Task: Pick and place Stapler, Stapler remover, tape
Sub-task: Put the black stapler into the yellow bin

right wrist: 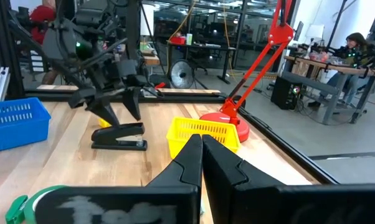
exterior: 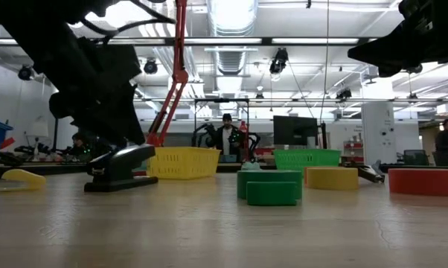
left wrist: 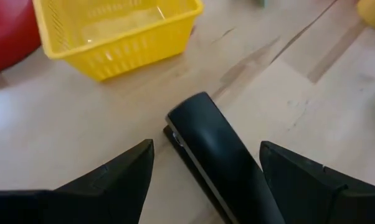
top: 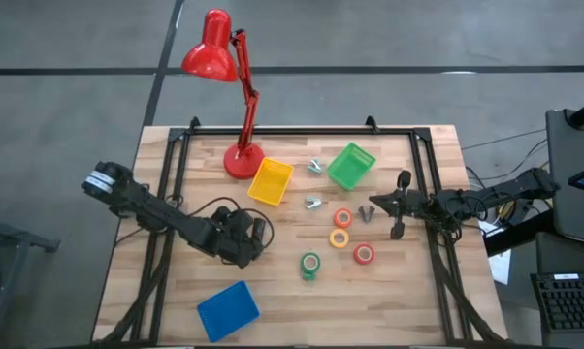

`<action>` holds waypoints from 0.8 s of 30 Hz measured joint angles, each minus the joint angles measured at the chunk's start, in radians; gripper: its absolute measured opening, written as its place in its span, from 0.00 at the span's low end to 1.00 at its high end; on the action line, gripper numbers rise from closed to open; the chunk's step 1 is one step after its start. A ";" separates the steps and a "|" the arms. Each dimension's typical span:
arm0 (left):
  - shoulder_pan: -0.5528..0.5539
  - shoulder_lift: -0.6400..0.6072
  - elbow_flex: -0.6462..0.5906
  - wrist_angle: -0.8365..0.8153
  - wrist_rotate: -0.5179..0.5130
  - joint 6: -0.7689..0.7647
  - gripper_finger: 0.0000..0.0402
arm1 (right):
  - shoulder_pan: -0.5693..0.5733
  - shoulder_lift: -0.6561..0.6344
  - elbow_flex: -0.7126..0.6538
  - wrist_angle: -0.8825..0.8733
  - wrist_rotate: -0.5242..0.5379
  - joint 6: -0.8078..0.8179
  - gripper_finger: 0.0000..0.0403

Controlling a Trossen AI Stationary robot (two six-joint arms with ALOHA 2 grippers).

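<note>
The black stapler lies flat on the wooden table, just in front of the yellow basket. It also shows in the low view and the right wrist view. My left gripper hangs over it, open, with one finger on each side and a gap to both. Four tape rolls rest flat mid-table: orange, yellow, red and green. Two silvery claws lie near the baskets. My right gripper is shut and hovers right of the rolls.
A red desk lamp stands on its base at the far edge. A green basket sits beside the yellow one, and a blue basket is near the front edge. A small yellow piece lies by the stapler. People sit beyond the table.
</note>
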 joint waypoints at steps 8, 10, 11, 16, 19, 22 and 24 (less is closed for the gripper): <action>0.004 0.049 0.000 0.040 0.017 0.006 0.73 | 0.000 0.000 0.000 0.000 0.000 -0.002 0.02; 0.004 0.063 0.000 0.041 0.022 0.007 0.73 | 0.000 0.000 0.000 0.000 0.000 0.000 0.02; 0.004 0.069 0.000 0.040 0.030 0.008 0.73 | 0.000 0.000 0.000 0.000 0.000 -0.001 0.02; 0.004 0.082 0.000 0.038 0.051 0.016 0.70 | 0.000 0.000 0.000 0.000 0.000 -0.001 0.02; 0.004 0.080 0.000 0.040 0.062 0.002 0.66 | 0.000 0.000 0.000 0.000 0.000 0.000 0.02; 0.004 0.077 0.000 0.049 0.068 0.010 0.60 | 0.000 0.000 0.000 0.000 0.000 -0.002 0.02; 0.005 0.077 -0.001 0.050 0.067 0.021 0.56 | 0.000 0.000 0.000 0.000 0.000 0.000 0.02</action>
